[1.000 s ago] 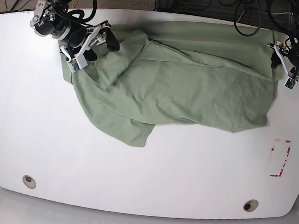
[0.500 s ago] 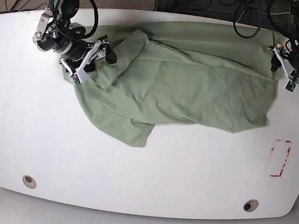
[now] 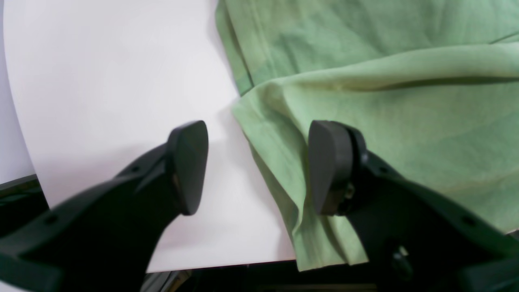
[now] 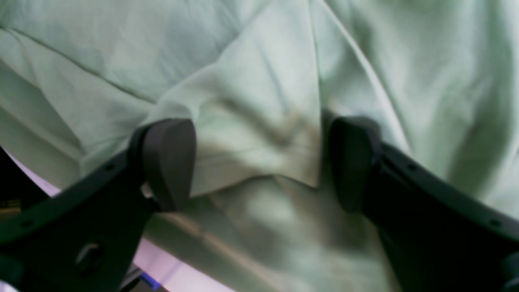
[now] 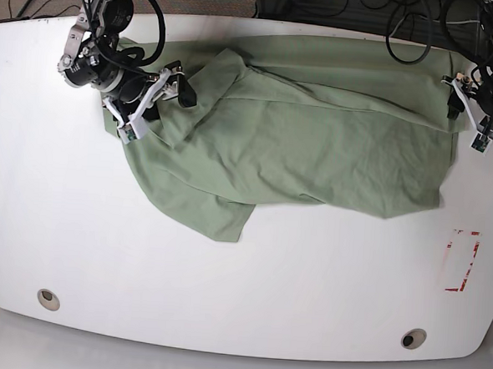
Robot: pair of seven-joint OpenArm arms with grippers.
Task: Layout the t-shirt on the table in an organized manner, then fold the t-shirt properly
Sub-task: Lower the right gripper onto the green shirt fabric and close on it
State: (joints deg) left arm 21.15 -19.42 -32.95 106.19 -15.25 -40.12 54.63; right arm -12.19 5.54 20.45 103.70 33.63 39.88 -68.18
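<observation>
T-shirt point(image 5: 299, 142), rumpled on bench point(image 5: 241, 268); left tool point(image 3: 257, 168) part open and right tool point(image 4: 259, 162) spread wide, nothing held; doubled layers may be pinched together.

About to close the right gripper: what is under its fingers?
Only the t-shirt: a folded flap with more crumpled green cloth beneath, between the open right gripper. A sliver of table shows nearby; directly below, the cloth hides it.
</observation>
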